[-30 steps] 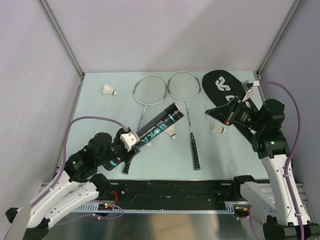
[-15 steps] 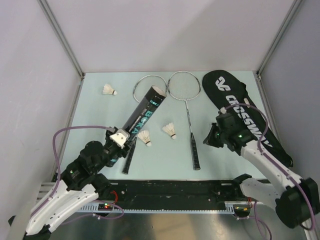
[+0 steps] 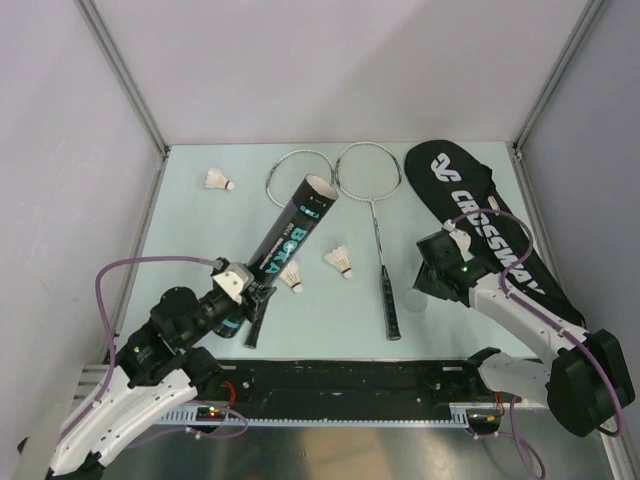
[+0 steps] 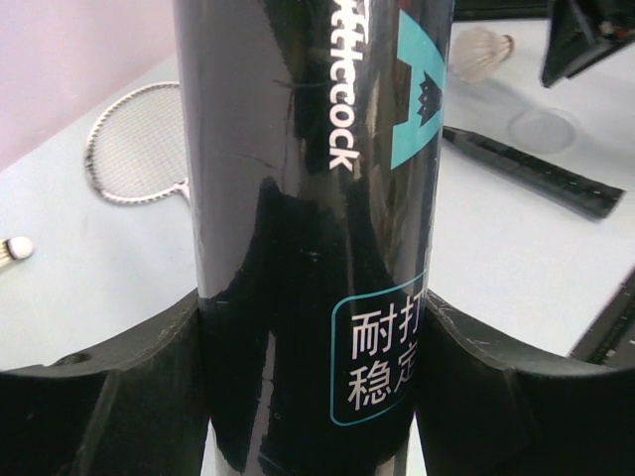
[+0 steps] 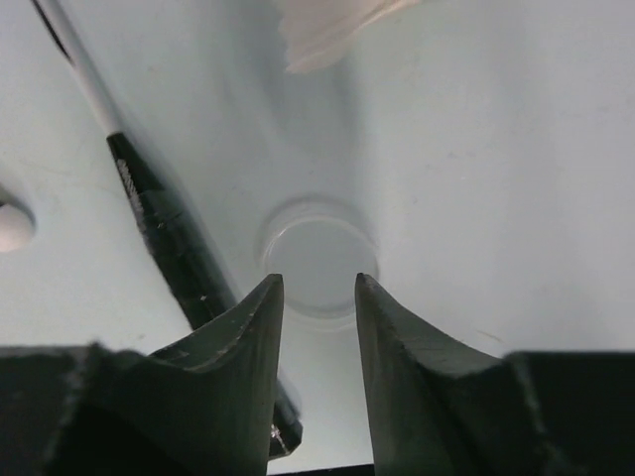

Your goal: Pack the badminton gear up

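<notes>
Worktop (image 3: 190, 230): pale green, grey-walled; two rackets (image 3: 389, 300), loose shuttlecocks (image 3: 340, 260) and the CROSSWAY bag (image 3: 470, 200) are left unpacked on it.
Left end effector (image 4: 313, 347): clamped on the black shuttlecock tube (image 3: 290, 235), which is held slanted, open mouth up and away.
Right end effector (image 5: 317, 288): slightly spread, nothing held, poised over a clear round lid (image 5: 319, 253).
Change: the tube has been swung steeper; the right arm has been brought off the bag, down beside a racket handle.
Meaning: loading of the tube is judged to be set up; nothing is seen packed.
</notes>
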